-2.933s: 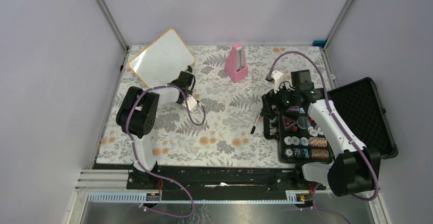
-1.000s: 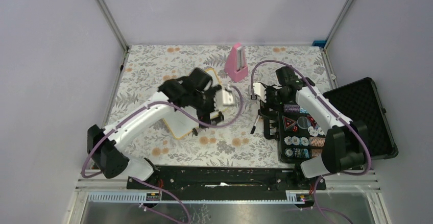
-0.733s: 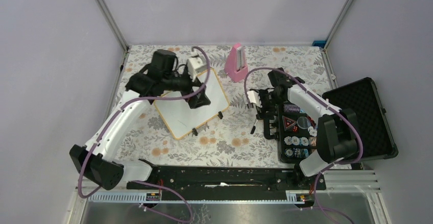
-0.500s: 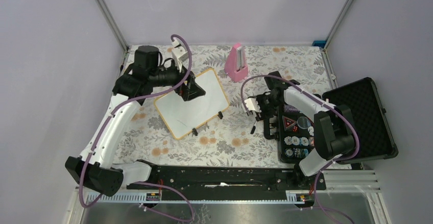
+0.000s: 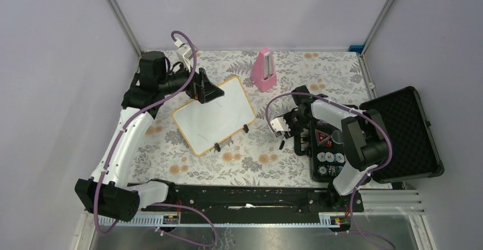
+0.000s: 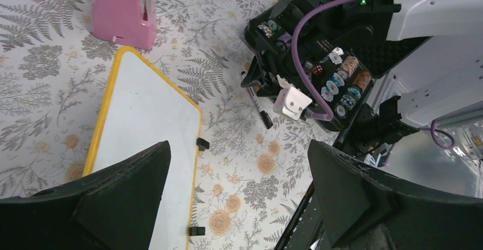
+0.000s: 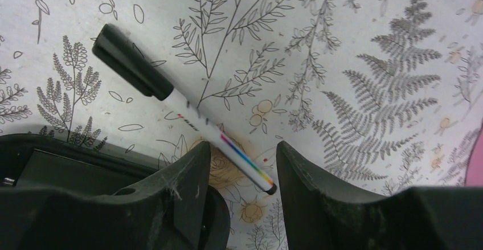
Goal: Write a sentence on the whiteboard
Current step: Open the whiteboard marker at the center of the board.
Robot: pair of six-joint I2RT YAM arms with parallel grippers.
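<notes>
So the right gripper (image 7: 242,152) has its jaws partway apart, straddling the tail end of the marker (image 7: 193,119). The marker is lying on the flowery tablecloth (image 5: 256,159) with its black cap well clear of the fingers, and it doesn't look clamped to me. The left gripper (image 6: 239,147) is spread wide with nothing in it, hanging above the far edge of the whiteboard (image 6: 142,125). That board lies on the cloth left of centre. A pink wedge thing (image 5: 263,70) stands behind it, and an open black case (image 5: 398,130) sits off to the right.
</notes>
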